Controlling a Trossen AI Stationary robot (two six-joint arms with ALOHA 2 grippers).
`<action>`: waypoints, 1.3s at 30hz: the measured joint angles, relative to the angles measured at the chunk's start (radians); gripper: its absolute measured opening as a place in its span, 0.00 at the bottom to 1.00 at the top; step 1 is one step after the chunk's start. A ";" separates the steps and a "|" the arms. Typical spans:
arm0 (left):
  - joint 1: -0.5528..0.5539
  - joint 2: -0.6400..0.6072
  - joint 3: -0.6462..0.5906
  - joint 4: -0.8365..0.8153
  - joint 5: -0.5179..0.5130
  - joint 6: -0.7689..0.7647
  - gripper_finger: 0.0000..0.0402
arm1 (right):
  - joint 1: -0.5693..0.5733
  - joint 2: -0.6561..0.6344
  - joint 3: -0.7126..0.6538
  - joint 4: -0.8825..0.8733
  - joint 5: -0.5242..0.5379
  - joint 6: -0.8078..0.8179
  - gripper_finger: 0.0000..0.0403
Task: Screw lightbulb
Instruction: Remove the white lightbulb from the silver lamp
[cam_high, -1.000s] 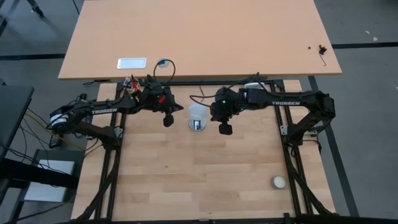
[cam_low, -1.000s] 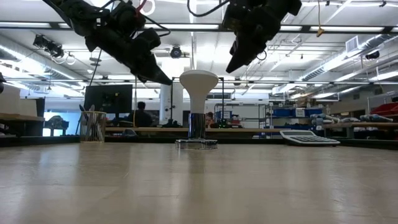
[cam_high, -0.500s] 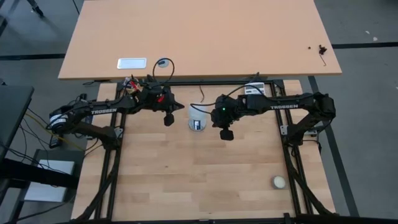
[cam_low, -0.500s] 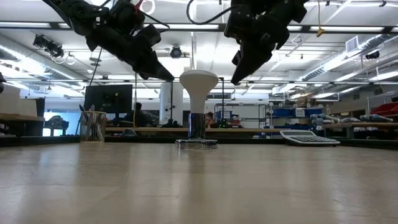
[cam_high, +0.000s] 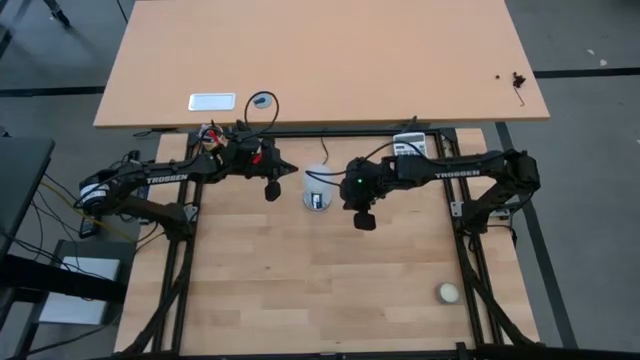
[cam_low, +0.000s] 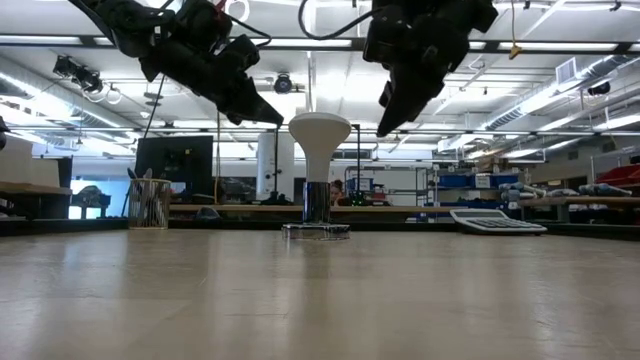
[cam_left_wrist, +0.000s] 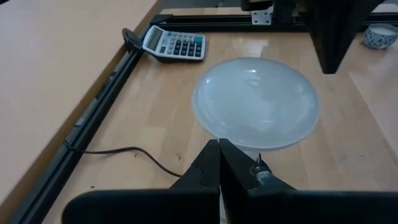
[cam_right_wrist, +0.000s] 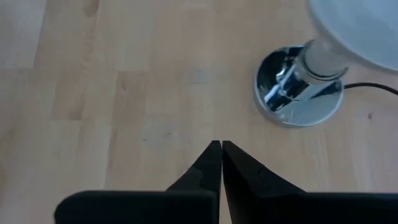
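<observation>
- Upright near the back of the bench (cam_high: 330, 290), the lightbulb (cam_low: 319, 132) stands dome-up with its metal base seated in a shiny round socket (cam_right_wrist: 298, 93); a thin black cord (cam_left_wrist: 118, 151) runs off from the socket.
- From above, the bulb sits between the two arms, and neither tool touches it.
- Both wrist views show the fingers pressed tip to tip with nothing between them, so the left tool (cam_left_wrist: 219, 149) and the right tool (cam_right_wrist: 221, 149) are closed and empty.
- At bench height, the left tool hangs just beside the dome on one side, while the right tool hangs just beside it on the other, both up around dome level.
- By my judgement the bulb is already in the socket; how tightly it is threaded cannot be told from these pictures.
- One risk: a closed tool brushing the wide dome could tip the bulb and its light socket, since the socket looks loose on the bench.
- Another: the cord could snag a finger and drag the socket.
- Farther out, a calculator (cam_left_wrist: 174, 45) lies near the rear rail, and a small patterned cup (cam_high: 448, 292) rests well apart near the front right corner.
</observation>
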 joint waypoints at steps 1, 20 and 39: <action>0.000 0.000 0.000 0.000 0.000 0.000 0.00 | 0.006 0.000 0.000 0.000 0.000 -0.001 0.05; 0.000 0.000 0.000 0.023 -0.031 0.004 0.00 | 0.027 -0.029 0.021 -0.074 0.037 0.020 0.02; 0.024 0.001 0.000 0.032 -0.039 0.056 0.00 | 0.025 -0.029 0.021 0.036 0.037 0.129 0.05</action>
